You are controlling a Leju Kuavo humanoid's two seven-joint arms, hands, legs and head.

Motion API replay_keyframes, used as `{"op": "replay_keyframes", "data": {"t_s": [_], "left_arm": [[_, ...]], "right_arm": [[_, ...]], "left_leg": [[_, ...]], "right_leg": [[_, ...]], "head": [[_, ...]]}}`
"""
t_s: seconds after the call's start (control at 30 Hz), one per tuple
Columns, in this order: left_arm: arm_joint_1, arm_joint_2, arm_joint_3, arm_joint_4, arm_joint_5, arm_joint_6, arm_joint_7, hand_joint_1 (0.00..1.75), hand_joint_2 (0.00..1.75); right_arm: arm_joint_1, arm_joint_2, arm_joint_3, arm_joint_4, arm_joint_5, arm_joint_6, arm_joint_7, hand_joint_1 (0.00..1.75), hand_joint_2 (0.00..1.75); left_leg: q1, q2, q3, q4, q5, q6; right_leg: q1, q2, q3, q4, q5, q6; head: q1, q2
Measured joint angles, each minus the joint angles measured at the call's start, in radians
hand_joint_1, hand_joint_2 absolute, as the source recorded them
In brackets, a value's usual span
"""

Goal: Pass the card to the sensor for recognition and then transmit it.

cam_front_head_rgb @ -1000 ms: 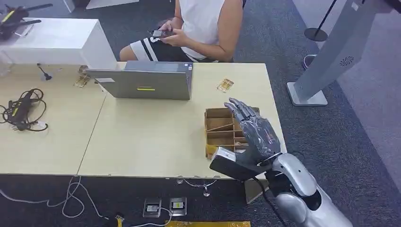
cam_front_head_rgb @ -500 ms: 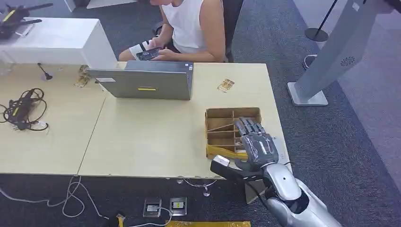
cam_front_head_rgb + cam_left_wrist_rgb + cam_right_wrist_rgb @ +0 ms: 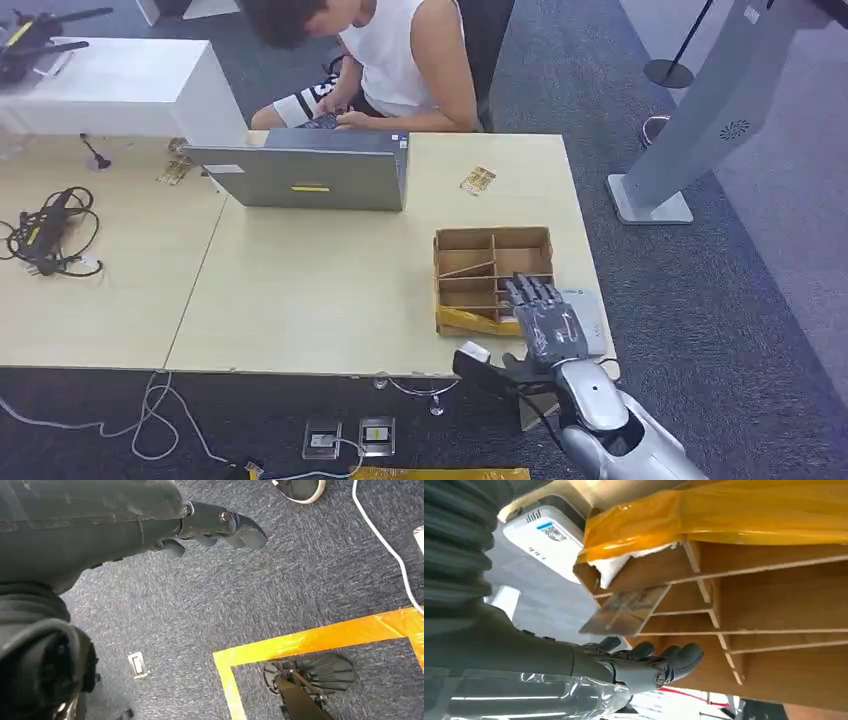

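The right hand (image 3: pixel 545 322) is seen over the near right corner of the tabletop (image 3: pixel 330 290), its fingers stretched out and apart with nothing held in them. The fingertips (image 3: pixel 527 290) lie at the near right part of a divided cardboard box (image 3: pixel 492 240), whose near edge is wrapped in yellow tape (image 3: pixel 475 321). In the right wrist view the fingers (image 3: pixel 659 657) are held just beside the wooden dividers of the box, not touching the card (image 3: pixel 624 611), which is propped at a tilt in a compartment close ahead of the fingertips. Just beyond the card, a white card reader (image 3: pixel 549 537) is seen next to the box's taped end; in the head view it is the pale flat device (image 3: pixel 590 315) lying directly to the hand's right.

The left hand (image 3: pixel 210 527) hangs over the grey carpet (image 3: pixel 280 580), its dark fingers loosely extended and apart, gripping nothing. Orange floor tape (image 3: pixel 310 640) is laid on the carpet below it.

Well beyond the right hand, an open grey laptop (image 3: pixel 305 170) rests on the tabletop, and a small yellowish card (image 3: pixel 477 180) lies on the tabletop to the right of the laptop, beyond the box. A person in a white sleeveless top (image 3: pixel 400 60) is seated behind the tabletop. A bundle of black cable (image 3: pixel 45 235) lies far off to the left.
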Motion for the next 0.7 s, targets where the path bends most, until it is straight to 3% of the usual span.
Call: {"op": "replay_keyframes", "data": {"t_s": [0.5, 0.7], "left_arm": [[0.002, 0.002, 0.000, 0.000, 0.029, 0.000, -0.027, 0.00, 0.00], [-0.002, 0.002, 0.000, 0.000, 0.043, 0.000, -0.043, 0.00, 0.00]], "right_arm": [[-0.017, 0.000, -0.011, 0.047, 0.036, -0.194, 0.005, 0.00, 1.75], [-0.040, 0.000, -0.032, 0.038, 0.035, -0.200, 0.010, 0.00, 1.75]], "left_leg": [[0.000, 0.000, 0.000, 0.000, 0.000, 0.000], [0.000, 0.000, 0.001, 0.000, 0.000, 0.000]], "right_leg": [[0.000, 0.000, 0.000, 0.000, 0.000, 0.000], [0.000, 0.000, 0.001, 0.000, 0.000, 0.000]], "head": [[0.000, 0.000], [0.000, 0.000]]}}
